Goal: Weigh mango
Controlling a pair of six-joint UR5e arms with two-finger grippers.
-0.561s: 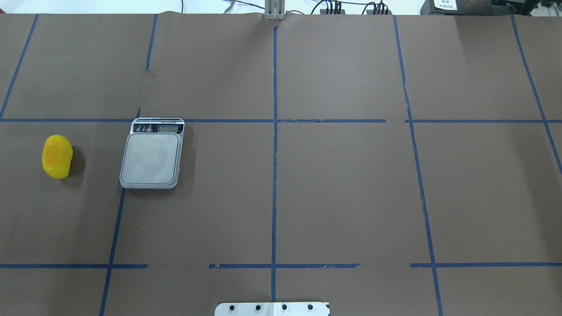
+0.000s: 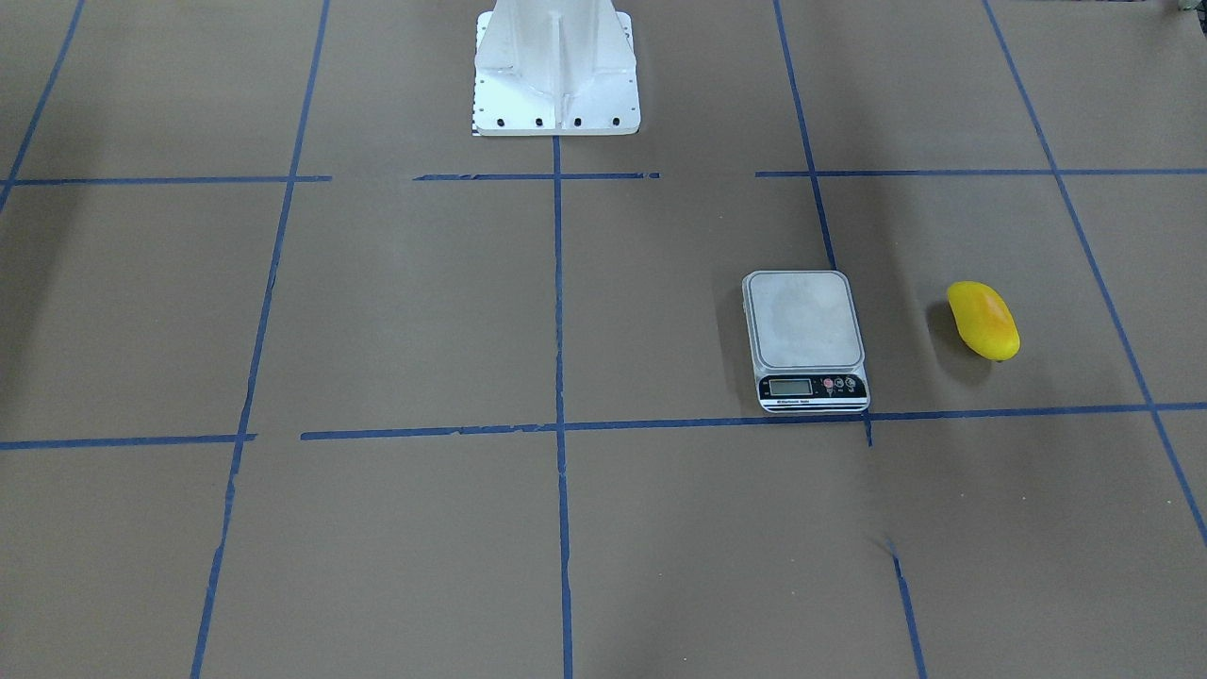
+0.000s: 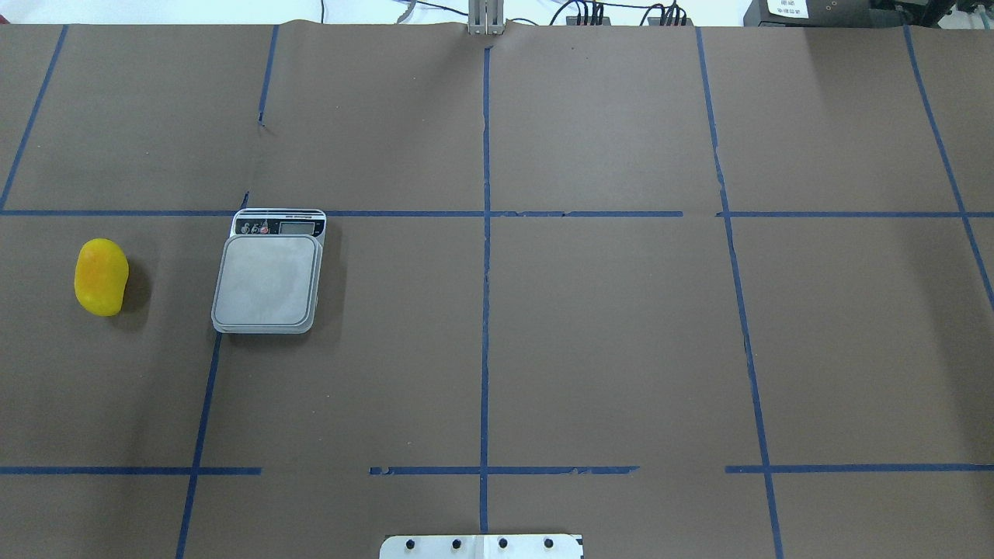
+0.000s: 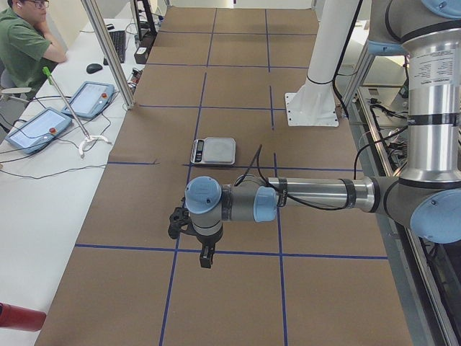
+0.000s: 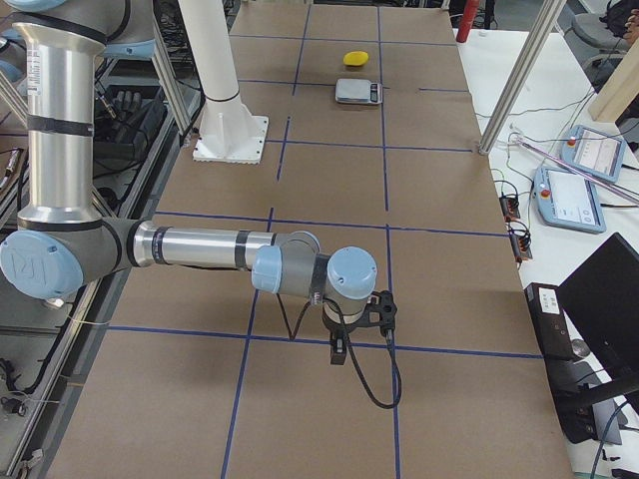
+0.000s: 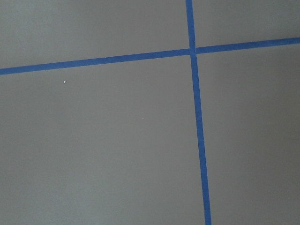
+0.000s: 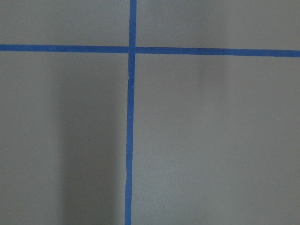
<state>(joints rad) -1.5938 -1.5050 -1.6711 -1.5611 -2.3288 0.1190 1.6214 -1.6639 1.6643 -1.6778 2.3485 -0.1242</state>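
The mango (image 3: 101, 277) is a glossy yellow oblong fruit with an orange blush. It lies on the brown table left of the scale (image 3: 268, 281) in the overhead view, a short gap apart. It also shows in the front-facing view (image 2: 983, 321) and the right side view (image 5: 355, 58). The scale's platform (image 2: 806, 319) is bare. My left gripper (image 4: 205, 256) hangs over the table on the near side of the scale in the left side view. My right gripper (image 5: 339, 351) hangs far from the scale. I cannot tell whether either is open or shut. The left arm hides the mango in the left side view.
Blue tape lines (image 3: 484, 233) divide the brown paper into squares. The white robot base (image 2: 554, 71) stands at the table's robot side. Both wrist views show only paper and tape (image 6: 194, 117). An operator (image 4: 25, 43) and tablets (image 4: 86, 99) sit beside the table.
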